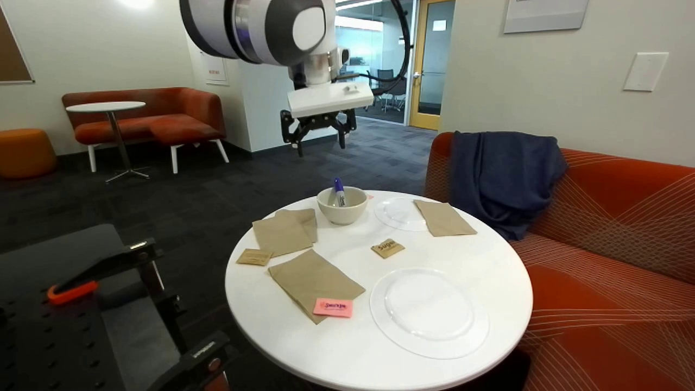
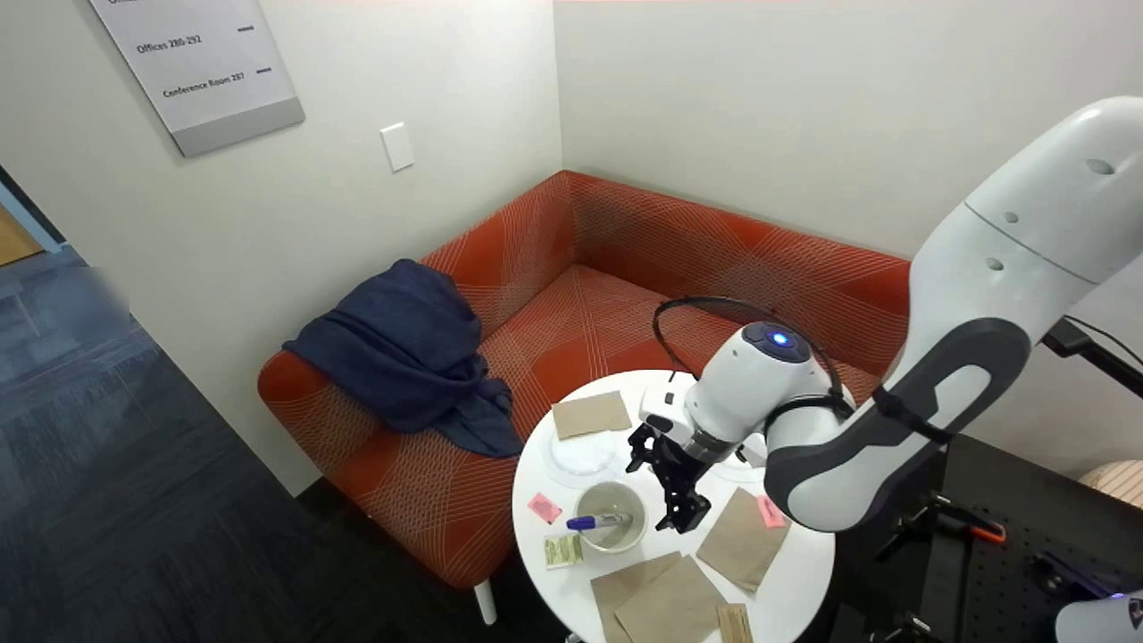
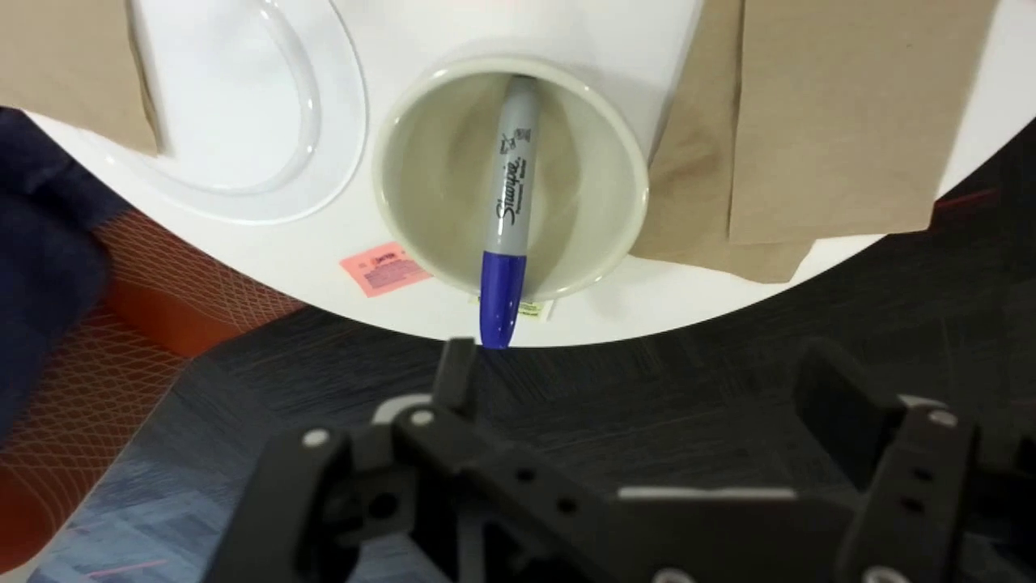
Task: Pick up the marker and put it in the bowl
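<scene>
marker (image 3: 510,212) in bowl (image 3: 445,178), cap (image 3: 501,300) past rim (image 3: 642,194) | bowl on table (image 1: 347,355) | packet (image 1: 333,307) on napkin (image 1: 315,274)

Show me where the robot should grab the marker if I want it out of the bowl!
Probably by its purple-blue cap, coming from above. The marker leans in the bowl with its cap poking up past the rim, so the open gripper could close across its narrow width. Lower down, the bowl's wall might get in the way.

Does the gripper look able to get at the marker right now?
Likely yes, once lowered: the gripper is open, and the marker leans in the bowl, its cap poking out past the rim with nothing visible over it.
</scene>
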You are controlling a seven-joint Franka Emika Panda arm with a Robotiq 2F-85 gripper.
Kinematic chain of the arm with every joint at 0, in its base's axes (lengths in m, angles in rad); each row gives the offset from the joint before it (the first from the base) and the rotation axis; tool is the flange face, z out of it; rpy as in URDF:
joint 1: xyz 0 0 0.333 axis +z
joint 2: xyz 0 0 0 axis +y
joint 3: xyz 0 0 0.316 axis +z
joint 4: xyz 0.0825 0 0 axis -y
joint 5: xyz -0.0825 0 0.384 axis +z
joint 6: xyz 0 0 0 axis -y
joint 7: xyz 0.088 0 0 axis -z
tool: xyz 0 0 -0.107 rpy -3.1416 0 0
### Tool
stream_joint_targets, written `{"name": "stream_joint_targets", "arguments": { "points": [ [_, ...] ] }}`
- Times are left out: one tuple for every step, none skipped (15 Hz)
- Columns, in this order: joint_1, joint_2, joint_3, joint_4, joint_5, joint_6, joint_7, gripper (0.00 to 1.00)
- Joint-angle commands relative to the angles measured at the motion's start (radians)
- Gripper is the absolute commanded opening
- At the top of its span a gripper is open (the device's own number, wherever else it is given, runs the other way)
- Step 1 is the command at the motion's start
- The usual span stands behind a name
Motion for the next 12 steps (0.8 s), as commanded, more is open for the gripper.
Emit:
{"name": "stream_joint_targets", "arguments": {
  "points": [
    [-0.061,-0.179,0.055,-0.156,0.049,-0.006,0.057,1.00],
    [-0.082,-0.207,0.079,-0.174,0.064,-0.034,0.064,1.00],
    [-0.095,-0.232,0.093,-0.193,0.082,-0.045,0.067,1.00],
    [-0.112,-0.255,0.113,-0.212,0.102,-0.054,0.067,1.00],
    [-0.131,-0.273,0.136,-0.226,0.120,-0.063,0.063,1.00],
    [-0.157,-0.282,0.166,-0.239,0.142,-0.060,0.050,1.00],
    [-0.178,-0.287,0.193,-0.250,0.159,-0.055,0.039,1.00],
    [-0.128,-0.227,0.137,-0.206,0.120,-0.029,0.044,1.00],
    [-0.145,-0.238,0.158,-0.219,0.131,-0.029,0.044,1.00],
    [-0.154,-0.245,0.167,-0.227,0.133,-0.029,0.044,1.00],
    [-0.158,-0.248,0.171,-0.230,0.134,-0.029,0.044,1.00],
    [-0.159,-0.248,0.171,-0.231,0.134,-0.029,0.044,1.00]
  ]
}}
